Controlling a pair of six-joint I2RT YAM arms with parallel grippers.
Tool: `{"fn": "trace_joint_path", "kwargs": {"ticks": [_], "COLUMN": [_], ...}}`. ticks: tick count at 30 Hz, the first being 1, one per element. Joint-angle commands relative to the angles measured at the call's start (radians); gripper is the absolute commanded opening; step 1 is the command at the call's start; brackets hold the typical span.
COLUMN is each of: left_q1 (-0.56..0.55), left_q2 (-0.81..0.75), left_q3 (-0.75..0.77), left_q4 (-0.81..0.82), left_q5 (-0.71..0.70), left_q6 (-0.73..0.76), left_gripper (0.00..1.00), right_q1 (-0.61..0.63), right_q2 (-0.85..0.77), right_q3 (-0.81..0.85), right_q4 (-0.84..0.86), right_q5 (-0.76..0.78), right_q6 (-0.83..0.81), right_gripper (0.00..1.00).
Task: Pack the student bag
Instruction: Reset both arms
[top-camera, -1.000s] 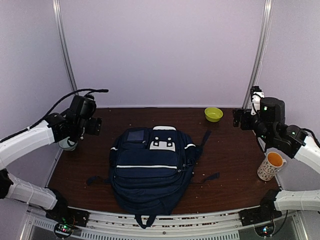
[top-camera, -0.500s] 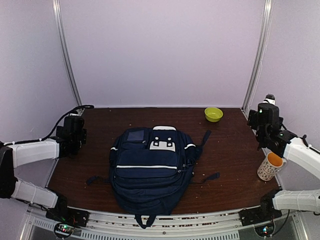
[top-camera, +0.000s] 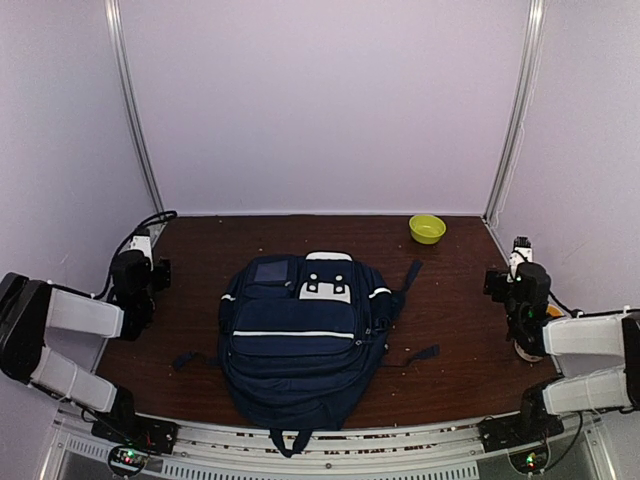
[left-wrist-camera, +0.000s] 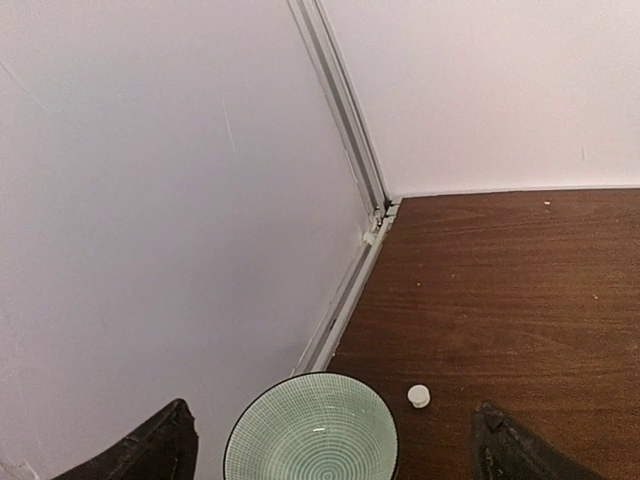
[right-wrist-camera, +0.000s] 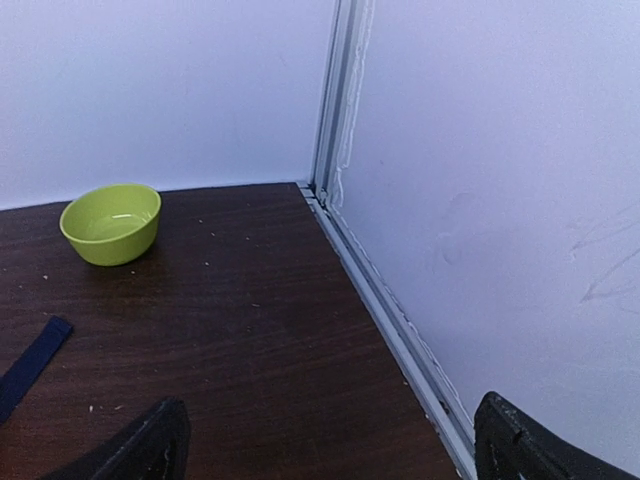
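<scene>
Navy fabric: the student bag (top-camera: 300, 335) lies flat at the middle of the table (top-camera: 450, 300), its long axis running 12 to 6 o'clock. Our left tool (left-wrist-camera: 332, 442) and right tool (right-wrist-camera: 330, 440) both gape empty (out by the side walls). The bag sits at 3 o'clock from the left tool and 9 from the right, with the left slightly nearer, we judge.

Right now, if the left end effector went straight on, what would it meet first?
Probably the green patterned bowl, sitting just ahead of the left end effector, between its open jaws; whether it would clear the rim is unclear.
</scene>
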Motion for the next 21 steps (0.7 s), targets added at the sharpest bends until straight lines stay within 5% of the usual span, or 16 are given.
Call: {"fn": "trace_joint_path", "kwargs": {"ticks": [1,9,21], "left_q1": [0.049,0.13,0.138], "left_q2": [0.019,0.072,0.079], "left_q3": [-0.05,-0.056,-0.056], "left_q4": [0.229,0.264,0.282], "left_q5": [0.11,0.264,0.272], "left_q6": [0.002,-0.045,-0.047], "left_gripper": [0.97,0.98,0.98], "right_q1": [-0.025,-0.094,-0.095], "right_q2": [0.07,0.219,0.213], "right_q3": [0.048,0.009,0.013], "right_q4": [0.2,0.433,0.409], "right_q5": [-0.151,-0.328,-0.327], "right_q6": [-0.013,0.011,0.011], "right_gripper": [1.0,1.0,1.0]}}
